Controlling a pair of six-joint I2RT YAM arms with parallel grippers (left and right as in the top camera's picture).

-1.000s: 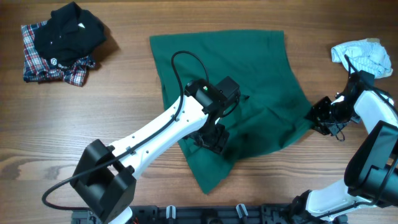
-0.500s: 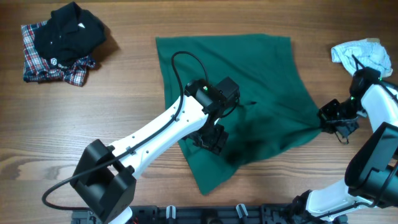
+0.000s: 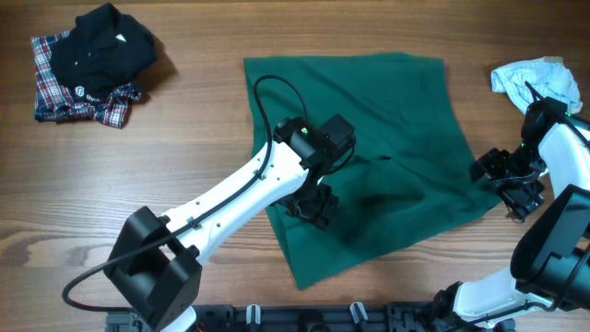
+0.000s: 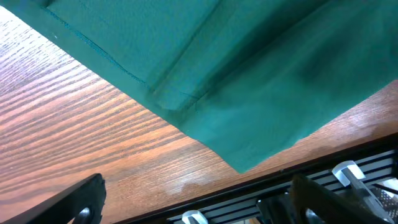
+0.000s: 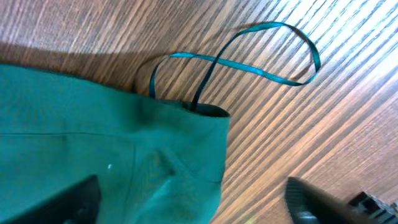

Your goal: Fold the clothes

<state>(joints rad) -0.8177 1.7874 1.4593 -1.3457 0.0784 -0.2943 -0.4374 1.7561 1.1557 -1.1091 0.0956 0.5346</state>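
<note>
The green garment (image 3: 387,138) lies spread on the wooden table (image 3: 111,184), filling the middle and reaching out toward 1 o'clock, mostly flat with soft wrinkles and a dark shadowed patch near its centre. Its lowest corner points toward 6 o'clock, close to the table's near edge. The left gripper (image 3: 312,205) hangs over the garment's 7 o'clock part. In the left wrist view its fingers (image 4: 81,199) stand wide apart with nothing between them, and below them are a stitched hem, a folded edge and bare wood. The right gripper (image 3: 510,183) sits at the garment's 4 o'clock corner, just beside the fabric edge. In the right wrist view its fingers (image 5: 308,199) are likewise spread wide and hold nothing. Under them the corner of the garment lies on the wood, and a thin drawstring cord (image 5: 249,56) comes out of that corner and loops across the bare table toward 5 o'clock, crossing over itself once. Well apart from the garment, at 10 o'clock, a black shirt (image 3: 97,51) is heaped on a plaid shirt (image 3: 55,88). At 2 o'clock a small pale cloth (image 3: 539,83) lies crumpled near the right arm.
</note>
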